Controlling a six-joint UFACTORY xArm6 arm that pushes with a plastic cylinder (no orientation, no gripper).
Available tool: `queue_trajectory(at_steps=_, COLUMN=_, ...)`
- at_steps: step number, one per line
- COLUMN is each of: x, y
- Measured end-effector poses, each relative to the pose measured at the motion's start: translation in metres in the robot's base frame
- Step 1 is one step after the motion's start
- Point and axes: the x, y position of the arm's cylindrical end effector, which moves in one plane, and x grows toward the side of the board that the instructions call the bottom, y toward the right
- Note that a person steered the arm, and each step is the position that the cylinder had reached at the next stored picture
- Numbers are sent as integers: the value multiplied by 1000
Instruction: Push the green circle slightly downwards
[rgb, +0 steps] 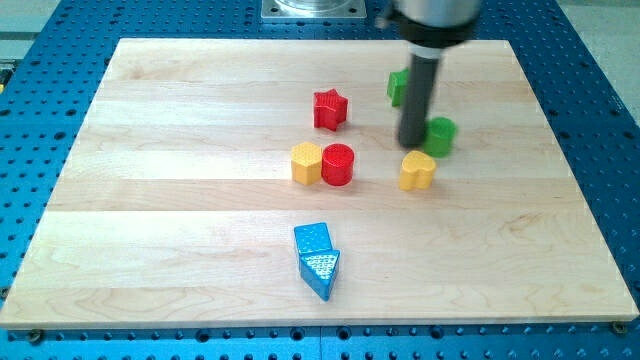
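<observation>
The green circle (441, 135) is a small round green block. It lies flat on the wooden board (200, 200). It sits up at about two o'clock from the board's middle.

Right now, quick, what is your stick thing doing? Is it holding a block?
My tip: no gripper, holding nothing; it stands just left of the green circle, touching or nearly so.

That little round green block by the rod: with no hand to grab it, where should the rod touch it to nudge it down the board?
I have no grip, so I would push. The green circle is round, so I should probably meet its top edge dead centre, or it may roll aside. My tip sits at its left side now. Below it, a yellow block lies close, so only a short nudge.
</observation>
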Motion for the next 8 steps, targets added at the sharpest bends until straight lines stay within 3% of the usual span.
queue_trajectory(at_steps=1, x=-47, y=-64)
queue_trajectory(at_steps=2, x=-40, y=11)
queue_trajectory(at_steps=4, x=92, y=88)
queue_trajectory(at_steps=6, x=-3, y=83)
queue_trajectory(at_steps=8, x=-2, y=60)
